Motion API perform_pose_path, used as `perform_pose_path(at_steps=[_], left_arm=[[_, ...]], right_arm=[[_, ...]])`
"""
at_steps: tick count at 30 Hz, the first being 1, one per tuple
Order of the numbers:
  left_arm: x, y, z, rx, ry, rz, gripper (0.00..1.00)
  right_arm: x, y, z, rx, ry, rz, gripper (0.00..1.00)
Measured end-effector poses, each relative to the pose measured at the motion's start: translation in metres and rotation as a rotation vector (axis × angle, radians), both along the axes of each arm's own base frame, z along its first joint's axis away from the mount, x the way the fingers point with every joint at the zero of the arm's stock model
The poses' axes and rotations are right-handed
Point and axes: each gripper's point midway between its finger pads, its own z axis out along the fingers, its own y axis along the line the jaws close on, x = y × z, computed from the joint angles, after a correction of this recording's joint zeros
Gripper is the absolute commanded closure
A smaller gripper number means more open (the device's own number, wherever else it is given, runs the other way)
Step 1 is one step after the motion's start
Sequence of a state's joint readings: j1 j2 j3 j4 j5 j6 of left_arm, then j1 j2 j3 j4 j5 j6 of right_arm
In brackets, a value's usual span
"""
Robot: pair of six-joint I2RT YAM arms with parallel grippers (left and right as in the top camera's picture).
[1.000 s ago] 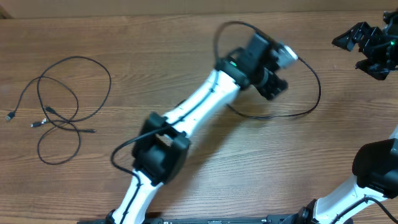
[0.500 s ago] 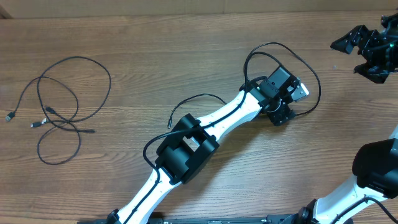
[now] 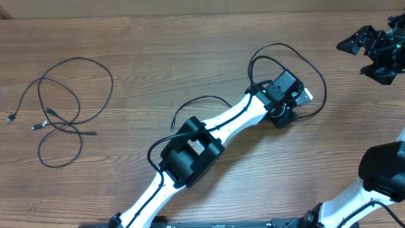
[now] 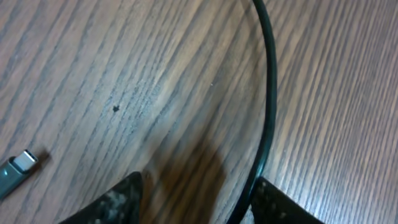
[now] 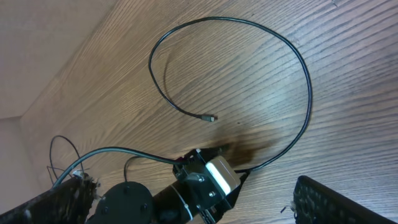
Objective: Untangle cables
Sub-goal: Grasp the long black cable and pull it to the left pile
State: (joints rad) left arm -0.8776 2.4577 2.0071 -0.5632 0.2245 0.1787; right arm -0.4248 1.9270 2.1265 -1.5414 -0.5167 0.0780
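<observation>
**Left claw drops onto the loose cable**

In the last second the left arm (image 3: pixel 221 120) has drawn back a little and gone down low. The left claw (image 4: pixel 196 198) is now right over the tabletop (image 3: pixel 158 50). Its tips are apart, and the loose cable (image 4: pixel 268 93) runs between them, so I think it is ready to pinch. The right claw (image 3: pixel 362 54) waits wide apart at the upper right, out of the way. The tangled cables (image 3: pixel 60 101) lie far left.
</observation>
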Motion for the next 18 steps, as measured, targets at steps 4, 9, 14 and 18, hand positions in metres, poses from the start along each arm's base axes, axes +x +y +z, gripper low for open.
perform_pose_path(at_steps=[4, 9, 14, 18], left_arm=[[0.001, 0.005, -0.003, 0.027, -0.004, 0.013, 0.47], [0.004, 0.009, -0.005, 0.047, -0.016, 0.029, 0.81], [0.012, 0.018, -0.009, 0.089, -0.042, 0.086, 0.96], [0.011, 0.041, -0.01, 0.187, -0.012, 0.186, 0.96]], right_arm=[[0.0, 0.0, 0.0, 0.0, 0.0, 0.0, 0.0], [0.0, 0.0, 0.0, 0.001, 0.002, 0.0, 0.0], [-0.001, 0.0, 0.0, 0.002, 0.004, 0.0, 0.0], [-0.002, 0.001, -0.001, 0.004, 0.01, 0.0, 0.0]])
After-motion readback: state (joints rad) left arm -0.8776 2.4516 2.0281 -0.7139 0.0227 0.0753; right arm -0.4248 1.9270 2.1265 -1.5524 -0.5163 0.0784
